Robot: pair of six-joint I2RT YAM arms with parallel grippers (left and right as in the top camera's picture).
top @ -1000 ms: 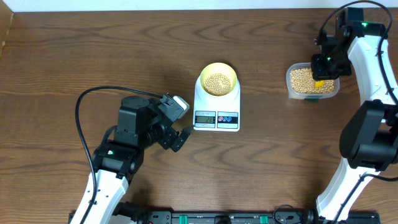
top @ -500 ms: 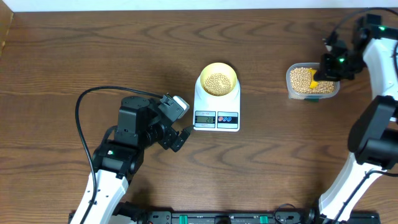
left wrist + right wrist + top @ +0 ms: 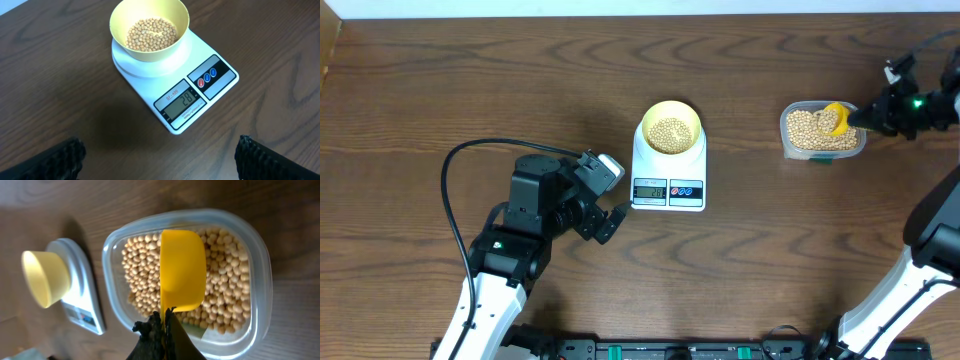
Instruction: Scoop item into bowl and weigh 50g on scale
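The pale-yellow bowl [image 3: 671, 128] stands on the white scale [image 3: 668, 178] at the table's middle and holds a layer of tan beans [image 3: 150, 34]. The scale's display [image 3: 181, 100] reads 28. My right gripper [image 3: 865, 116] is shut on the handle of a yellow scoop [image 3: 181, 270], whose filled cup lies over the beans [image 3: 225, 287] in a clear tub [image 3: 820, 132] at the right. My left gripper [image 3: 610, 222] is open and empty, over the table just left of the scale's front.
The clear tub [image 3: 262, 270] sits near the table's right edge. A black cable [image 3: 470, 155] loops from the left arm over the wood. The table's far edge runs along the top.
My right arm has swung out to the right, turning the scoop so its handle points right and its cup lies over the tub's beans. The left arm has not moved.
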